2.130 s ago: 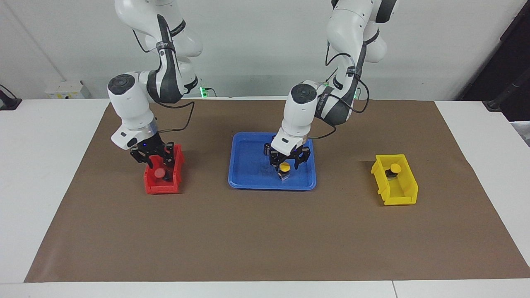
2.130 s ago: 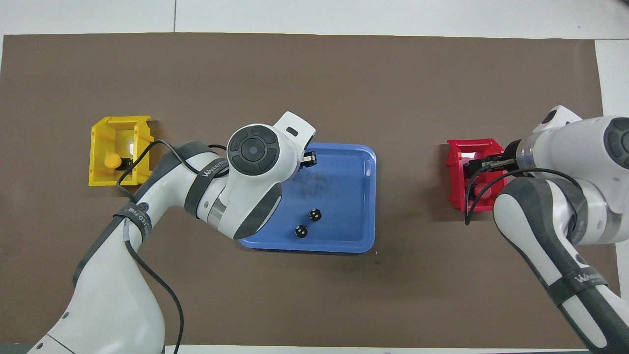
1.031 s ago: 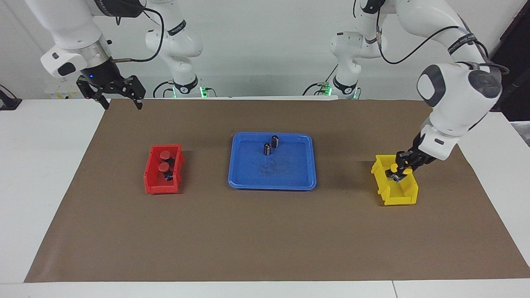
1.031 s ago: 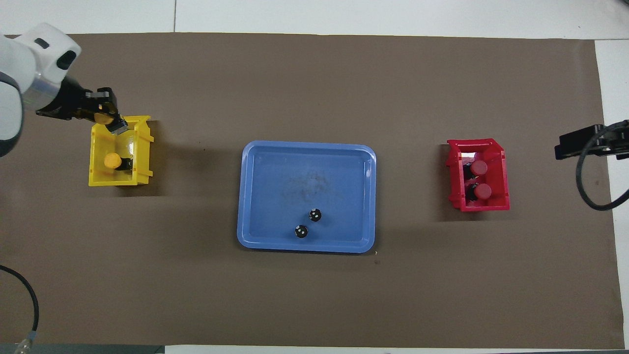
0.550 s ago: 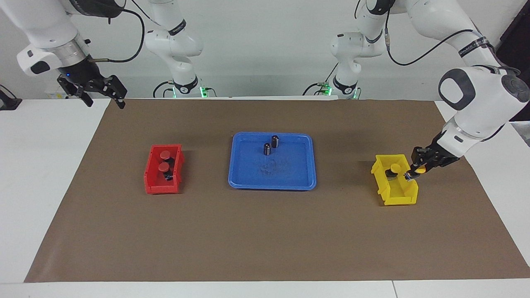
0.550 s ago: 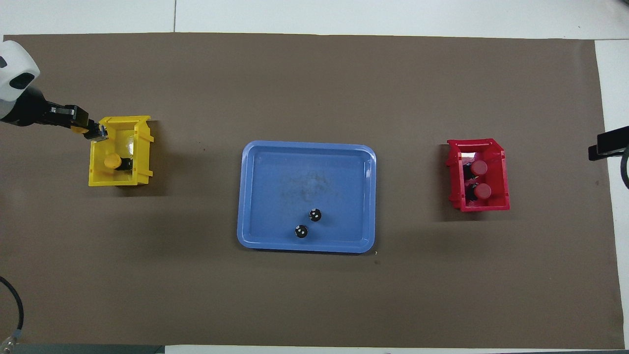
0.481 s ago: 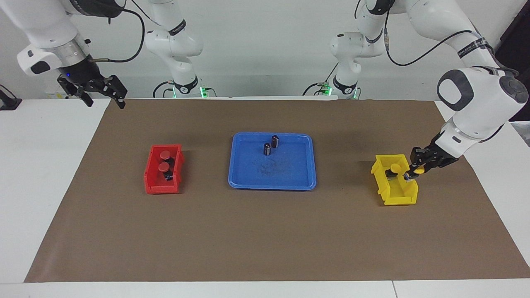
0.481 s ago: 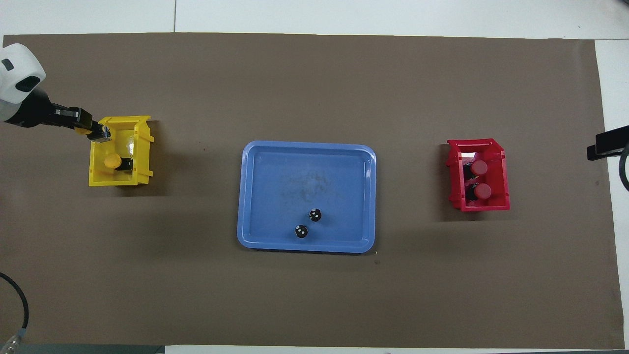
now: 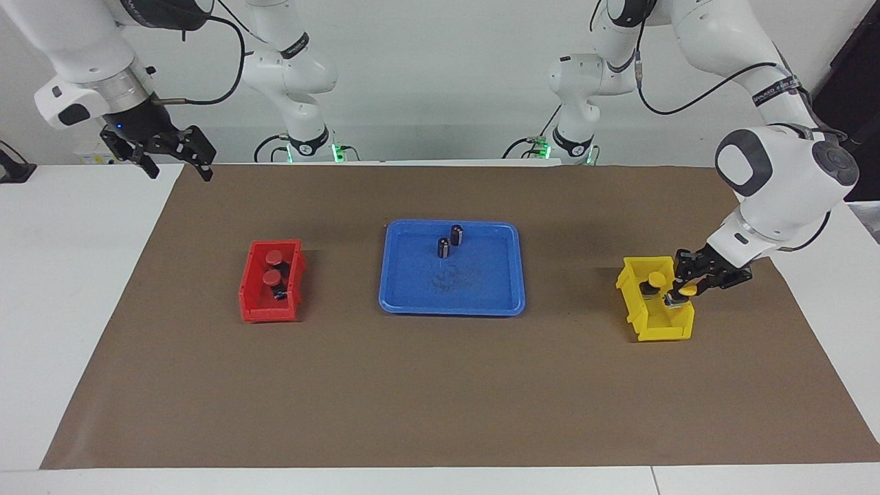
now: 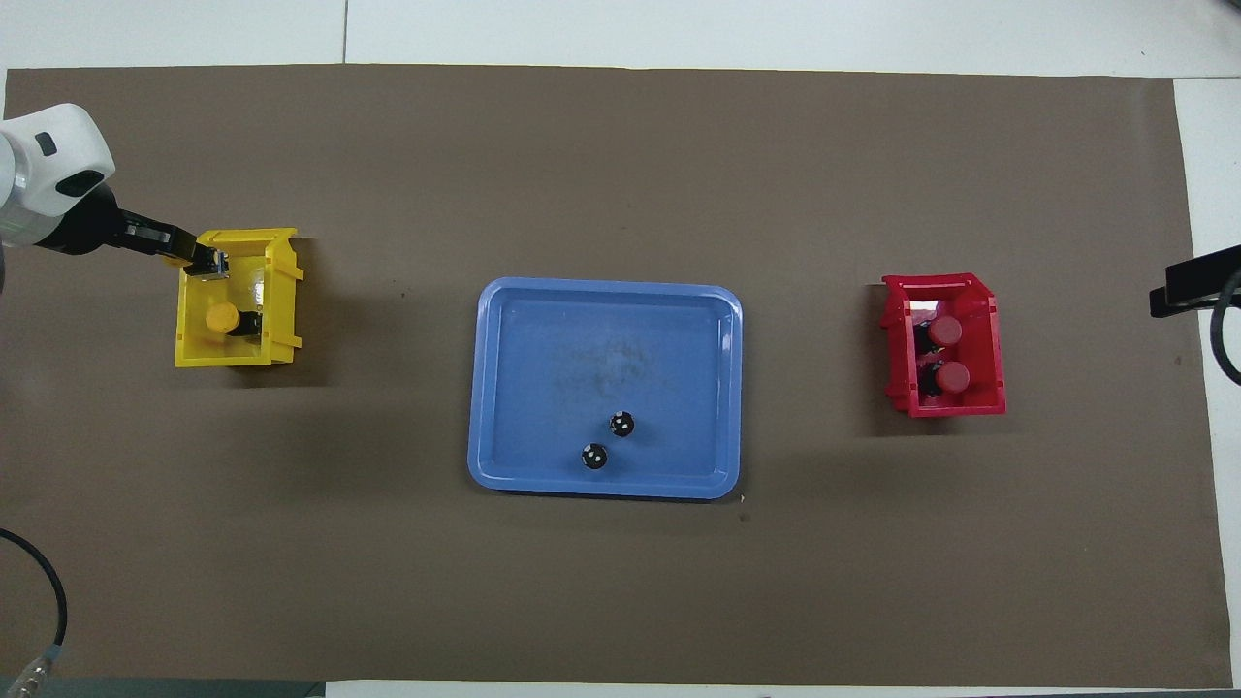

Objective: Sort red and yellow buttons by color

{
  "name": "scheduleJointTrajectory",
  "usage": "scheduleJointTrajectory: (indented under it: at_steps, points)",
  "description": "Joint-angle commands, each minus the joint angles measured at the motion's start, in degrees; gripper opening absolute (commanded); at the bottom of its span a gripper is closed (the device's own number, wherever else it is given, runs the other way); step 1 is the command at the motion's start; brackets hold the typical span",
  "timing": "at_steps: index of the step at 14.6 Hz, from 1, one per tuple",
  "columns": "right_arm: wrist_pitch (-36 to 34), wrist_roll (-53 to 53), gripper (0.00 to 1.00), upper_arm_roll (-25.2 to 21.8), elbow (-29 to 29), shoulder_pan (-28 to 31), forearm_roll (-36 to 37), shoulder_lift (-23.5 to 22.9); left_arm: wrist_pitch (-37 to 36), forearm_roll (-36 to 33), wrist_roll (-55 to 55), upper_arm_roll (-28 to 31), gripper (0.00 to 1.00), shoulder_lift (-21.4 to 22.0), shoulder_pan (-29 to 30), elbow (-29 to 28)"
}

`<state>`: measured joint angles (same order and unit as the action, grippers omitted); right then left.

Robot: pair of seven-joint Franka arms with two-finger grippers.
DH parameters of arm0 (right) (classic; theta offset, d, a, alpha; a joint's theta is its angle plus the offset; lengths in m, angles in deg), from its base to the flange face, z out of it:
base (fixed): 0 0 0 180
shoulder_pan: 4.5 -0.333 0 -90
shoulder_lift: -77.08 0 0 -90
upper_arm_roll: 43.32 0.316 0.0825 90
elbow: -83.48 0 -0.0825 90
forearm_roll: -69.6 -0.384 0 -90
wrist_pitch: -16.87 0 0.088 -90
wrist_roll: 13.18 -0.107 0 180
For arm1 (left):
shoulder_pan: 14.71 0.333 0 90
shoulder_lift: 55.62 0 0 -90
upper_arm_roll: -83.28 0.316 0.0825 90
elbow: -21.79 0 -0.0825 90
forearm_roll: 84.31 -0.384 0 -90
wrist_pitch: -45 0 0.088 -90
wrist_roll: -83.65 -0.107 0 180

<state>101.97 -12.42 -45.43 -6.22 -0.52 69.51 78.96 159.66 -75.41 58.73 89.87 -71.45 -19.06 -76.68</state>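
Observation:
My left gripper (image 9: 682, 291) is shut on a yellow button (image 9: 687, 291) and holds it over the rim of the yellow bin (image 9: 661, 331), at the corner toward the left arm's end of the table. In the overhead view this gripper (image 10: 202, 260) is at the yellow bin's (image 10: 284, 325) corner. A second yellow button (image 10: 223, 318) lies in that bin. Two red buttons (image 10: 945, 332) (image 10: 954, 376) lie in the red bin (image 10: 985, 293). My right gripper (image 9: 176, 159) is open and empty, raised above the middle of the table's right edge.
A blue tray (image 9: 412, 295) sits mid-table between the bins. Two dark capless cylinders (image 9: 456, 234) (image 9: 444, 247) stand in the part of it nearer to the robots. A brown mat (image 9: 440, 392) covers the table.
My left gripper has shifted with the yellow button from the blue tray to over the yellow bin's rim, a little higher. The right gripper has risen a long way and opened.

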Motion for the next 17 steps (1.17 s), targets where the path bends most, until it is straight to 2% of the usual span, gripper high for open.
scheduleJointTrajectory:
  at_steps: [1, 9, 11, 17]
  points:
    - [-1.26, 1.52, 1.0, -0.34, 0.93, -0.28, 0.62, -0.38, 3.89, 1.48, -1.27, 0.35, 0.01, -0.53, -0.92, -2.06]
    - [-0.91, 2.48, 1.0, -0.43, 1.02, -0.2, 0.8, -0.38, 7.06, 2.36, -1.36, 0.0, 0.02, -3.42, -1.1, -3.12]
    - [-0.73, 2.4, 1.0, -0.26, 1.1, -0.37, 0.8, -0.47, 7.77, 2.36, -1.27, -0.09, 0.19, -3.51, -2.14, -3.3]
    - [-0.73, 2.31, 1.0, -0.17, 1.11, -0.37, 0.62, -0.47, 8.12, 2.36, -1.27, -0.09, 0.34, -3.34, -2.15, -4.18]
